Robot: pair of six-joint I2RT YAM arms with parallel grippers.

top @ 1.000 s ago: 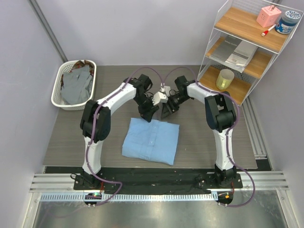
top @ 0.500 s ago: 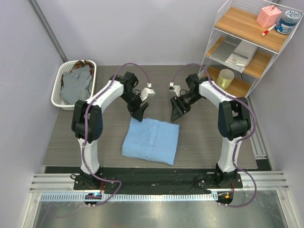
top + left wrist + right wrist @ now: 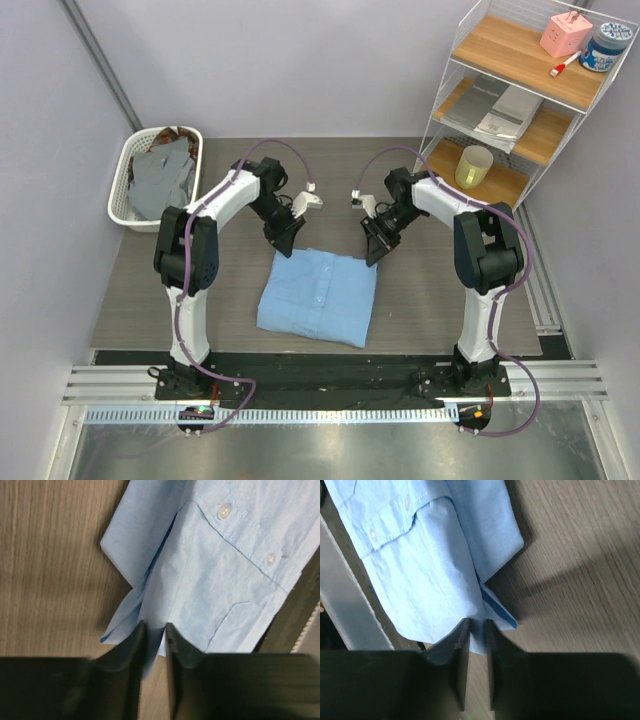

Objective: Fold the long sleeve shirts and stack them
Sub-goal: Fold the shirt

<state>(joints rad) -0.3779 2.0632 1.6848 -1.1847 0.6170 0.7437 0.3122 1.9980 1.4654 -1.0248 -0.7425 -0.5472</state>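
We see two arms reaching over a grey table (image 3: 150, 290), mirroring each other.

The left gripper (image 3: 284, 238) is at the far left corner of the blue shirt (image 3: 320, 295). In the left wrist view its fingers (image 3: 132, 647) are nearly pressed together, with a thin edge of blue cloth pinched between them. The right gripper (image 3: 377, 249) is at the far right corner. In the right wrist view its fingers (image 3: 461, 637) are likewise almost together, nipping the cloth edge there.

Each arm rises from its base at the near edge, runs away from us along the side of the shirt, then bends inward. The wrists tip down so that the fingers point at the cloth.

The blue shirt lies folded into a rough rectangle in the middle of the table, between the arms, buttons showing on top.

A white basket (image 3: 119, 190) stands at the far left of the table. It holds a grey shirt (image 3: 165, 180), with brown cloth (image 3: 172, 132) at its far end.

A wire shelf (image 3: 500, 45) stands at the far right.
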